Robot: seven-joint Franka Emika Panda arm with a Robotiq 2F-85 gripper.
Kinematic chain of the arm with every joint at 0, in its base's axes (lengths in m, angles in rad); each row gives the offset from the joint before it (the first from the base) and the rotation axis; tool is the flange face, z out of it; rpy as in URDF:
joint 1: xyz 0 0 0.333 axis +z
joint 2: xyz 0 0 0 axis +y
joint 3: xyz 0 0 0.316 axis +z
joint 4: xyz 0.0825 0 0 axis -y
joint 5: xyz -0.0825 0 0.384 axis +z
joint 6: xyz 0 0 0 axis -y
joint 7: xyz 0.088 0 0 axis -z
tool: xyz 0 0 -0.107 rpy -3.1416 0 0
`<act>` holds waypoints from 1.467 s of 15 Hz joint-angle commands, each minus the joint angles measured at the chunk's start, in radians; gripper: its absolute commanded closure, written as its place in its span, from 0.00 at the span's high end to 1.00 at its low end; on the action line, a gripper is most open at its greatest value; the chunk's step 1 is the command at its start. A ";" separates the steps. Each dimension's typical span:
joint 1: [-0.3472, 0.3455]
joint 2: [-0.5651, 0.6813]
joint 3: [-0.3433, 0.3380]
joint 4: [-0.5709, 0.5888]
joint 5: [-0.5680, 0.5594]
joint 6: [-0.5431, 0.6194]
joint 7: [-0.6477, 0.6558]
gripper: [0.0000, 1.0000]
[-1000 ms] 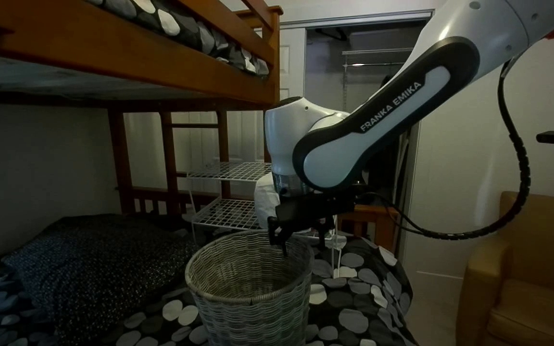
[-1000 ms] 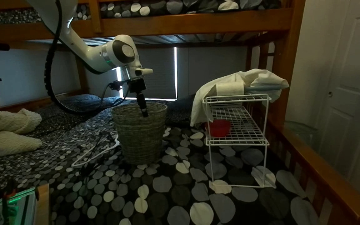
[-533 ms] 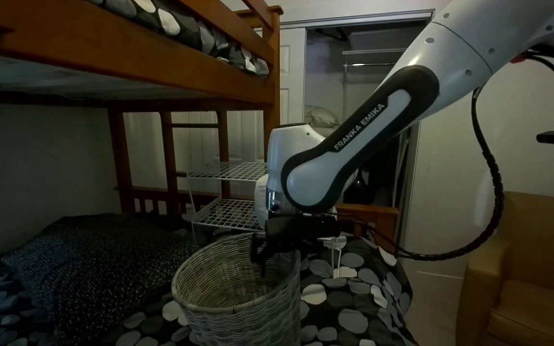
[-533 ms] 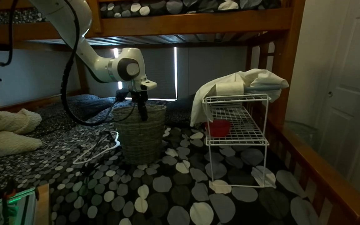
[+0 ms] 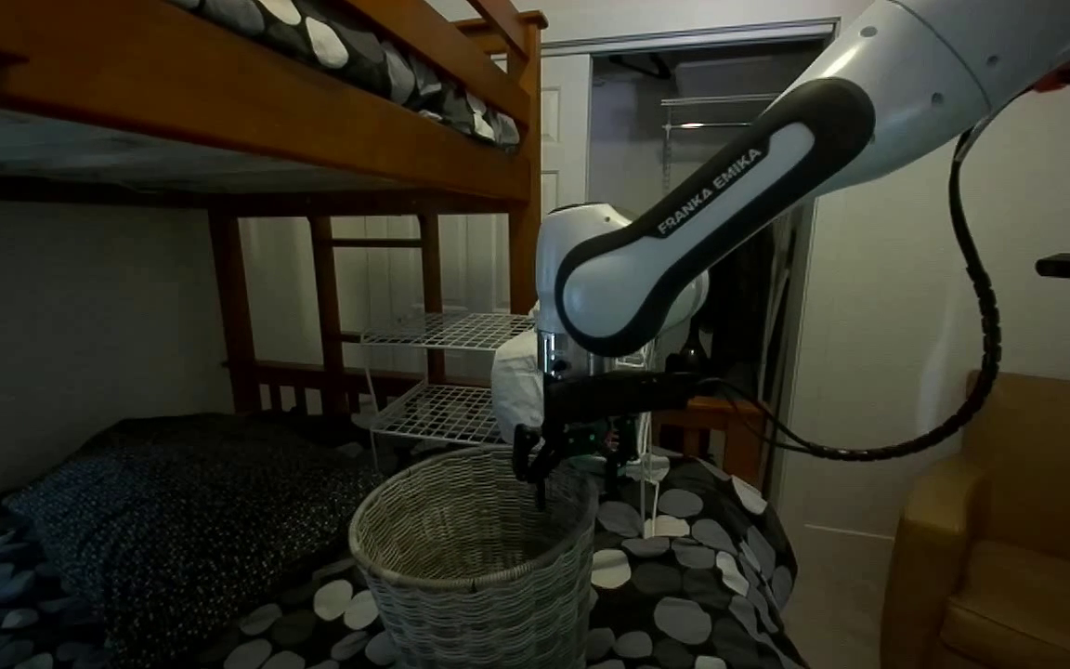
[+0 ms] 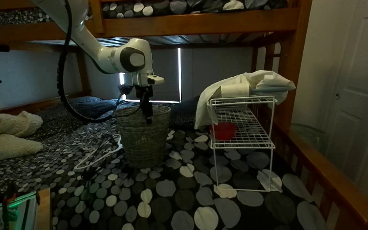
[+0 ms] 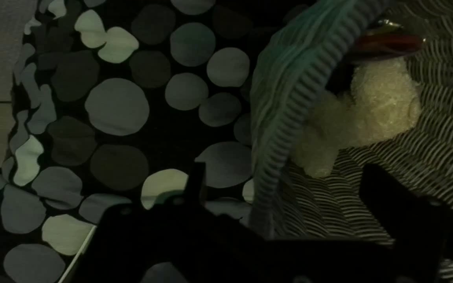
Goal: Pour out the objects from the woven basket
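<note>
I have the round grey-beige wicker basket (image 5: pixel 489 618) standing upright on the worktop (image 6: pixel 184 191), which is covered in black bedding (image 5: pixel 684 604) with grey and white dots. Through the wrist view I look down inside it: a pale, fluffy bundle (image 7: pixel 387 104) lies there, and beside it shows a glossy red object (image 7: pixel 391 44), too dim for me to name. My black fingers (image 7: pixel 387 200) stand wide, one within the basket and its partner outside, the rim running through the gap; whether either touches the wicker, I cannot tell. In both exterior views my white, black-trimmed robot arm (image 5: pixel 711 200) hangs over the basket. Just beside the basket, in an exterior view, I see a white hanger-shaped frame (image 6: pixel 118 147) lying on the dots. Apart from the basket stands a white wire rack (image 6: pixel 242 146) with two shelves, a round red bowl (image 6: pixel 225 131) on the lower one and a white cloth (image 6: pixel 257 80) draped over the top. A cream fleecy blanket (image 6: pixel 10 134) and a dark, pale-specked mound of fabric (image 5: pixel 210 520) also lie on the worktop. Orange-brown wooden bunk framing (image 5: pixel 266 111) spans overhead, and a tan armchair (image 5: pixel 1037 483) sits off the worktop.
</note>
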 commanded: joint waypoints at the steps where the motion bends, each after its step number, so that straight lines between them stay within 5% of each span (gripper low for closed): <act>1: -0.001 -0.055 0.006 0.002 -0.035 -0.102 -0.042 1.00; 14: 0.014 0.043 0.008 0.034 -0.066 -0.123 0.027 0.91; 16: 0.016 0.045 0.007 0.034 -0.075 -0.131 0.049 0.66; 17: 0.017 0.046 0.008 0.037 -0.081 -0.138 0.054 0.66; 22: 0.020 0.045 0.010 0.042 -0.096 -0.159 0.082 0.27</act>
